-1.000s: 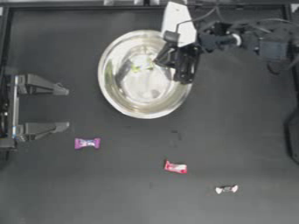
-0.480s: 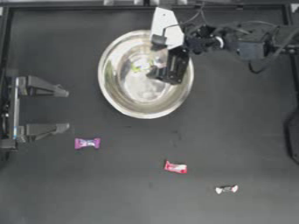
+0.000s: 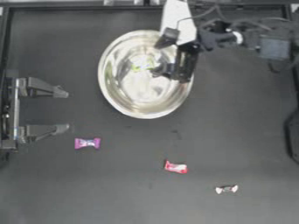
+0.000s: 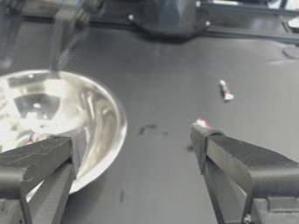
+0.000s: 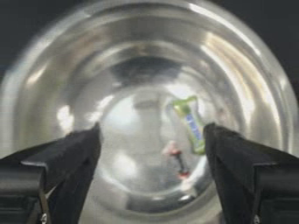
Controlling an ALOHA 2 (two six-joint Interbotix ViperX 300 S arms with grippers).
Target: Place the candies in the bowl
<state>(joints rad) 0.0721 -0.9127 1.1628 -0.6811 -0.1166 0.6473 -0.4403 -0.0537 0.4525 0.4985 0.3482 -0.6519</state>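
We see a green candy (image 5: pixel 191 122) lying inside the big shiny bowl (image 3: pixel 116 94), on the bowl's flat bottom, and nothing is holding it. From above, the same green candy (image 3: pixel 140 66) shows as a small bright spot in the upper half of the bowl. In the right wrist view there is also a small reddish shape low down in the bowl, but we cannot tell if it is a candy or just a shine in the metal. The bowl sits on the dark table (image 3: pixel 251 131), toward the far side and a bit left of the middle. The right gripper (image 3: pixel 169 70) hangs over the bowl, above its right part, with the arm reaching in from the right. Its two jaws are spread wide apart and have nothing between them. Three more candies lie on the table outside the bowl. A purple candy (image 3: pixel 87 143) is below the bowl on the left, a red candy (image 3: pixel 175 166) is further down near the middle, and a white candy (image 3: pixel 227 189) is lower still and to the right. They are well apart from each other. The left gripper (image 3: pixel 58 109) rests at the left edge of the table, away from the bowl, with its jaws wide apart and nothing in them.
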